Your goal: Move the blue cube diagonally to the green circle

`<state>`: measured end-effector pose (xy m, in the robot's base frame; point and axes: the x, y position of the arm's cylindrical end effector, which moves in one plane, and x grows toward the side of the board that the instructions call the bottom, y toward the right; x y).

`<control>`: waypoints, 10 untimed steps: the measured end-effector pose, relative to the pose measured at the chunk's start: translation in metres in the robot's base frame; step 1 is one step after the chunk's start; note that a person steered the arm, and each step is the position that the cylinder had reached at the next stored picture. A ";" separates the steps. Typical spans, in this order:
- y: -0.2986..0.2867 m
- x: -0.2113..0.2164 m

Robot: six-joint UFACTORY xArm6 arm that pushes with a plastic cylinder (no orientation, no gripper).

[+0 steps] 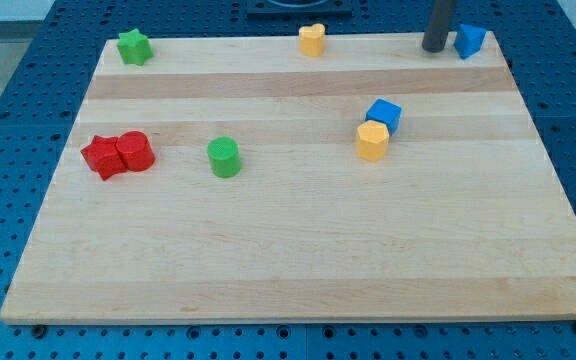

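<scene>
No fingers fitted: my tip (434, 49) is a bare rod beside a small blue block (469, 40), far from the light, rigid blue cube (384, 114), best pushed on its right face.

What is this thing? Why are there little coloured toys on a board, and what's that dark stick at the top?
It is a robot arm that has no hand. That dark stick is its rod; my tip slides on the wooden board and pushes blocks. One camera looks down at the board. My tip is at the view's top right, just left of a blue block. The blue cube touches a yellow block. The green circle sits left of them. Nothing is held.
</scene>
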<state>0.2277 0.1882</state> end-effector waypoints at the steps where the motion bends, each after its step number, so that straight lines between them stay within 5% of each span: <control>1: -0.003 0.025; 6: -0.027 0.159; 10: -0.071 0.167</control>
<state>0.3943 0.1168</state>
